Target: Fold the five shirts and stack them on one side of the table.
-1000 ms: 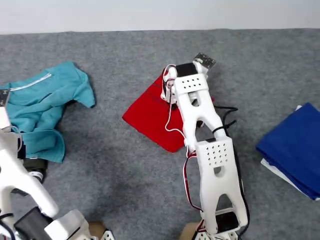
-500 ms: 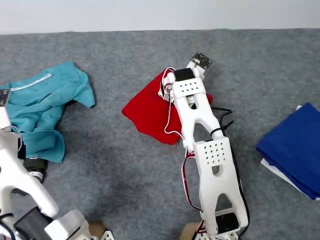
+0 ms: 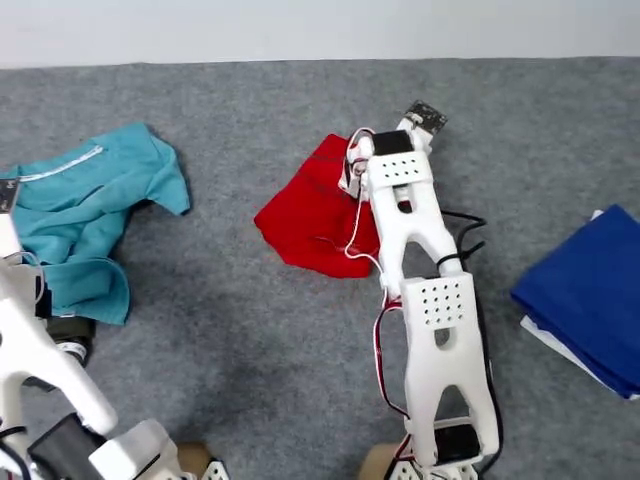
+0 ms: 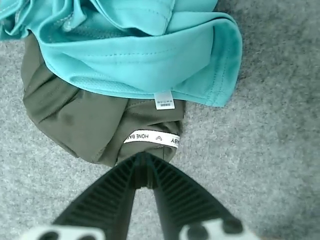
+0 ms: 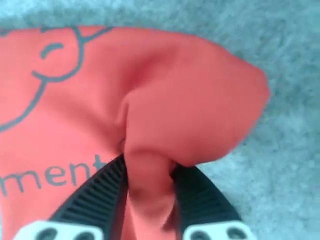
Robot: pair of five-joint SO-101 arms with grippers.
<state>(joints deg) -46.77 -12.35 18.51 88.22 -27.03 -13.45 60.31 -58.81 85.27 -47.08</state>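
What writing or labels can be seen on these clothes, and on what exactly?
On the dark shirt, a white strip label: a brand line in capitals, not repeated here.
On the teal shirt, a small white tag: too small to read.
On the red shirt, grey letters: cut off, no whole word.

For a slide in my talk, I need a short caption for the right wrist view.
The right gripper pinches a raised fold of the red shirt on the grey table.
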